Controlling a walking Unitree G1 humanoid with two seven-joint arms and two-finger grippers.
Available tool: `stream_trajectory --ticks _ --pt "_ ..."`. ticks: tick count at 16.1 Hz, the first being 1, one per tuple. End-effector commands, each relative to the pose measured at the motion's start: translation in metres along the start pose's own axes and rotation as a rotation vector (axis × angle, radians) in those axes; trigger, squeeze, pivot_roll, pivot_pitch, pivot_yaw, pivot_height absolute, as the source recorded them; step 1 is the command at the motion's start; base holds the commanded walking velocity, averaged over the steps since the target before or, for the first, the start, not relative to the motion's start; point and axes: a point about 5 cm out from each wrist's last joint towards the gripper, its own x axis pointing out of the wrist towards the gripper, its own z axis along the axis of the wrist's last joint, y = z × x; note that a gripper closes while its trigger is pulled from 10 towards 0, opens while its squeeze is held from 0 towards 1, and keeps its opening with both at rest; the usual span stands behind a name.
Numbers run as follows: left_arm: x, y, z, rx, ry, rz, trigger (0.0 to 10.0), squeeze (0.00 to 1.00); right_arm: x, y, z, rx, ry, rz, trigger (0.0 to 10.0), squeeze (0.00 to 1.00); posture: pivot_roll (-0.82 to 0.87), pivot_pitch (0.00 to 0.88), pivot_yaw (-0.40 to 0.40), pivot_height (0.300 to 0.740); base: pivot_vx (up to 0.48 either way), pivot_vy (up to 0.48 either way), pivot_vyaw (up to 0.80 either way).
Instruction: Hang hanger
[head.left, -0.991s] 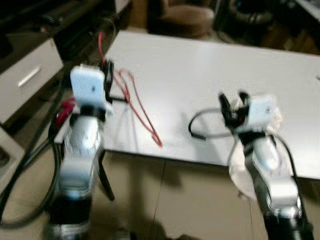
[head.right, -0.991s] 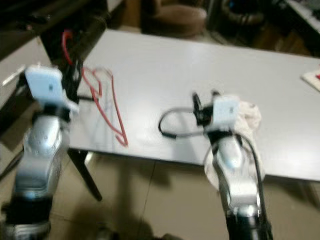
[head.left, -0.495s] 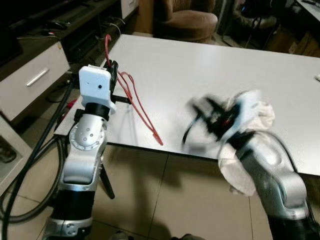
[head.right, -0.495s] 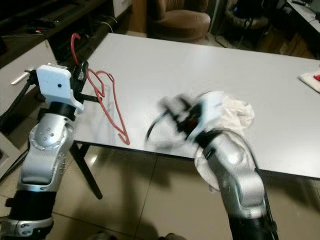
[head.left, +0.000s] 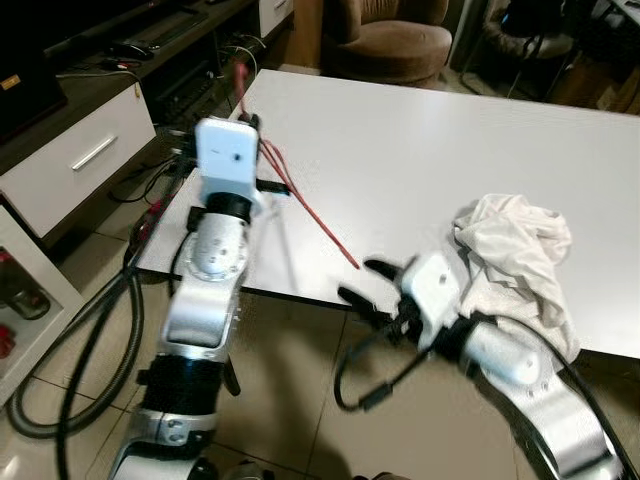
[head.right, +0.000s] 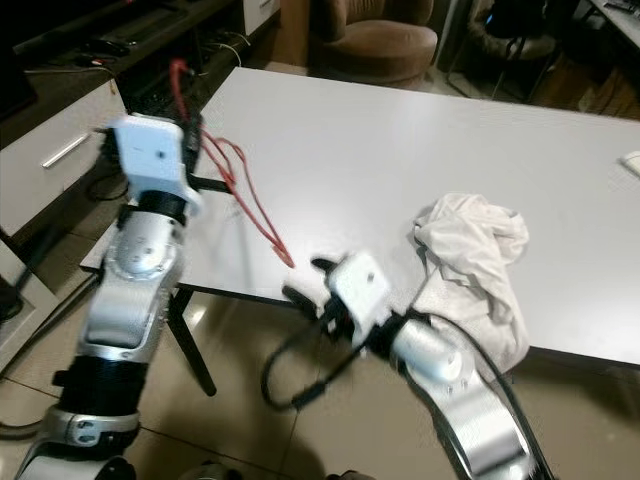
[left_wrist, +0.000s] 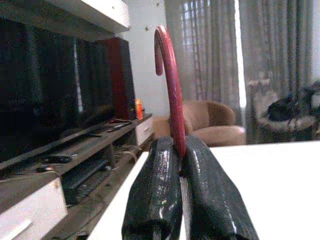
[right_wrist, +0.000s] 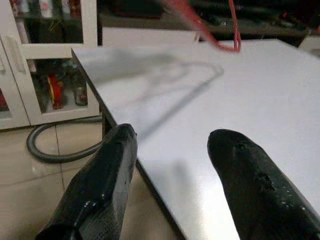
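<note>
Our left gripper (left_wrist: 175, 150) has its jaws clamped on the red hanger (head.left: 300, 195) below its hook, above the surface's (head.left: 420, 150) left edge. Our right gripper (right_wrist: 172, 142), jaws wide apart, hovers at the near edge beside a white cloth (head.left: 520, 260).

The hanger (head.left: 300, 195) is red wire, and the two fingers of the left claw (left_wrist: 180, 165) pinched on its hook are glossy black, as are those of the right claw (right_wrist: 172, 150). The desk (head.left: 420, 150) is plain white and the crumpled cloth (head.left: 520, 255) on it is off-white. Both arms are silver with white wrist housings, the armchair (head.left: 385, 35) beyond is brown, the drawer unit (head.left: 75, 160) is white, and the floor tiles (head.left: 290, 400) are beige
</note>
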Motion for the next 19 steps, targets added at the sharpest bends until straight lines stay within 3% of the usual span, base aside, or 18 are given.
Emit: stream_trajectory --ticks 1,5,6,7,8,10,15,16,19 --pt "0.006 -0.002 0.005 0.035 -0.008 0.028 10.0 0.0 -0.002 -0.003 0.008 -0.046 -0.039 -0.014 10.0 0.0 -0.16 0.038 0.035 0.74 0.0 0.0 0.0" --pt "0.007 -0.004 0.002 0.037 -0.003 0.032 10.0 0.0 0.0 0.0 0.023 -0.087 -0.122 -0.036 10.0 0.0 -0.17 0.039 0.042 0.74 0.0 0.0 0.0" --pt "0.006 -0.004 0.002 0.038 -0.002 0.031 10.0 0.0 -0.001 -0.002 0.026 -0.114 -0.141 -0.061 10.0 0.58 -0.17 0.041 0.042 0.74 0.0 0.0 0.0" --pt "0.005 -0.005 0.001 0.039 -0.002 0.03 10.0 0.0 -0.004 -0.005 0.029 -0.148 -0.165 -0.106 10.0 1.0 -0.17 0.042 0.04 0.74 0.0 0.0 0.0" --pt "0.004 -0.005 0.001 0.05 -0.007 0.032 10.0 0.0 -0.008 -0.009 0.032 -0.237 -0.176 -0.167 10.0 1.0 -0.17 0.046 0.037 0.74 0.0 0.0 0.0" --pt "0.002 -0.005 -0.001 0.053 -0.003 0.033 10.0 0.0 -0.01 -0.007 0.029 -0.268 -0.174 -0.173 10.0 1.0 -0.17 0.049 0.034 0.74 0.0 0.0 0.0" --pt "0.001 -0.006 -0.002 0.061 0.001 0.029 10.0 0.0 0.002 0.003 0.02 -0.256 -0.172 -0.131 10.0 1.0 -0.16 0.053 0.033 0.74 0.0 0.0 0.0" --pt "0.0 -0.006 -0.002 0.062 -0.001 0.027 10.0 0.0 0.006 0.005 0.021 -0.268 -0.176 -0.107 10.0 0.0 -0.16 0.054 0.032 0.74 0.0 0.0 0.0" --pt "-0.001 -0.009 0.0 0.058 -0.005 0.023 10.0 0.0 0.02 0.004 0.023 -0.28 -0.203 -0.121 10.0 0.0 -0.15 0.053 0.027 0.74 0.0 0.0 0.0"
